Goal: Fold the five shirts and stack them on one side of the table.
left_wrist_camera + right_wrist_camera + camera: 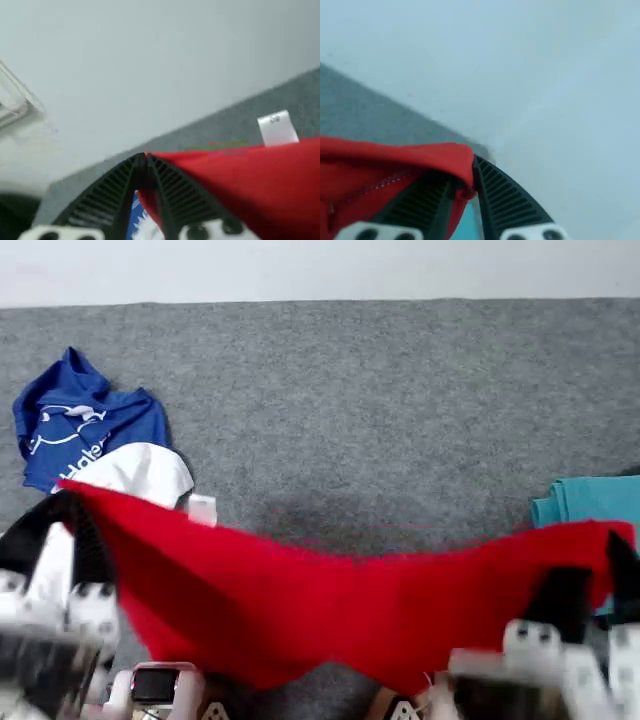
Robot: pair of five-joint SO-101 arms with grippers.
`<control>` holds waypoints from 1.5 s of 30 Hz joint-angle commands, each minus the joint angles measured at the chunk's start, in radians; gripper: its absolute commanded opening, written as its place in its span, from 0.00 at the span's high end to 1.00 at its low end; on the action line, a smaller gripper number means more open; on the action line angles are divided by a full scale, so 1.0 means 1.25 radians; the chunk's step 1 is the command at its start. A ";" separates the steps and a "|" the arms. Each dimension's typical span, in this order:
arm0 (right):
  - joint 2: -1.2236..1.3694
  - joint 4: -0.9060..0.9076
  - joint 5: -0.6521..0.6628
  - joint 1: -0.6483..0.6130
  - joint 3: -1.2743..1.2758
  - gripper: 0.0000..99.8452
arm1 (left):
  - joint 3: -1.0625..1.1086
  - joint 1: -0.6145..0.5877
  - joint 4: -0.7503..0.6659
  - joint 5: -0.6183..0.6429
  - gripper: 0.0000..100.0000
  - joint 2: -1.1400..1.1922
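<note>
step: laying out red shirt point(330, 600) | left gripper point(145, 156) and right gripper point(473, 159) each clamping closed on a corner, shirt hanging stretched between them over the worktop point(380, 410) | tip: lowering both corners level and together, avoiding wrinkles

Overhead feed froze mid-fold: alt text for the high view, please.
A red shirt hangs stretched between the left gripper and right gripper, both shut on it, over the grey table. Blue shirt and white shirt lie near the left arm, teal shirt near the right.
</note>
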 commanded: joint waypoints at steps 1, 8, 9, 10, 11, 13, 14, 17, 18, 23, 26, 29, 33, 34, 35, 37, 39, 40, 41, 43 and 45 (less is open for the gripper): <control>0.050 -0.046 0.006 -0.021 0.163 0.99 | 0.172 -0.006 -0.071 -0.001 1.00 0.002; 0.048 -0.265 -0.018 -0.102 0.513 0.99 | 0.573 -0.006 -0.369 0.000 1.00 0.004; 0.052 -0.315 -0.021 -0.109 0.563 0.99 | 0.627 -0.004 -0.423 0.000 1.00 0.004; 0.055 -0.369 -0.021 -0.115 0.615 0.99 | 0.679 -0.002 -0.481 0.000 1.00 0.004; 0.055 -0.424 -0.020 -0.123 0.667 0.99 | 0.729 -0.001 -0.538 -0.001 1.00 0.005; 0.056 -0.539 -0.015 -0.136 0.767 0.99 | 0.816 0.000 -0.653 -0.002 1.00 0.005; 0.056 -0.592 -0.015 -0.142 0.810 0.99 | 0.855 0.000 -0.711 -0.004 1.00 0.006; 0.057 -0.722 -0.015 -0.166 0.913 0.99 | 0.947 0.001 -0.869 -0.004 1.00 0.016; 0.057 -0.756 -0.015 -0.175 0.938 0.99 | 0.965 0.001 -0.912 -0.004 1.00 0.032; 0.098 -0.855 -0.018 -0.209 0.984 0.99 | 0.915 0.001 -1.024 0.001 1.00 0.185; 0.191 -0.857 -0.044 -0.207 0.914 0.99 | 0.800 0.001 -1.032 0.026 1.00 0.307; 0.320 -0.839 -0.076 -0.204 0.797 0.99 | 0.667 0.000 -1.030 0.076 1.00 0.441; 0.526 -0.792 -0.080 -0.209 0.610 0.99 | 0.482 0.001 -0.993 0.091 1.00 0.644; 0.579 -0.781 -0.080 -0.209 0.563 0.99 | 0.435 0.001 -0.982 0.091 1.00 0.698; 0.629 -0.773 -0.080 -0.207 0.517 0.99 | 0.386 -0.001 -0.968 0.092 1.00 0.752; 0.730 -0.758 -0.079 -0.206 0.428 0.99 | 0.292 -0.004 -0.946 0.115 1.00 0.856; 0.823 -0.749 -0.077 -0.207 0.345 0.99 | 0.195 -0.004 -0.922 0.139 1.00 0.951; 0.866 -0.746 -0.077 -0.208 0.302 0.99 | 0.145 -0.002 -0.911 0.145 1.00 0.997; 0.910 -0.743 -0.077 -0.209 0.259 0.99 | 0.098 0.000 -0.901 0.147 1.00 1.042; 0.989 -0.743 -0.077 -0.209 0.179 0.99 | 0.001 0.001 -0.885 0.147 1.00 1.131; 1.061 -0.743 -0.076 -0.209 0.091 0.99 | -0.100 0.001 -0.869 0.147 1.00 1.216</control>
